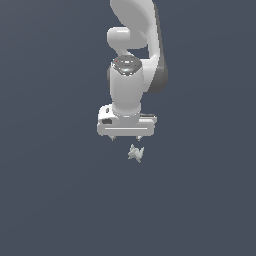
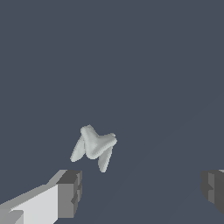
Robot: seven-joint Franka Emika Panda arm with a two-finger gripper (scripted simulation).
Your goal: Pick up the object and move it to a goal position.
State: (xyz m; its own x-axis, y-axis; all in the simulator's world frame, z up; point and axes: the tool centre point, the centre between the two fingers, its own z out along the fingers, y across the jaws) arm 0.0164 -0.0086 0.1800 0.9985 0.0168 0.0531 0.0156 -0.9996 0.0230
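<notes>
Object (image 1: 135, 153), a pale grey-green spiky lump, lies on the dark worktop (image 1: 50, 200) just below centre of the exterior view, close under the white tool (image 1: 125, 138). In the wrist view it (image 2: 94, 146) sits beyond the wide-spread fingers (image 2: 70, 192), untouched; the tool grips nothing.
</notes>
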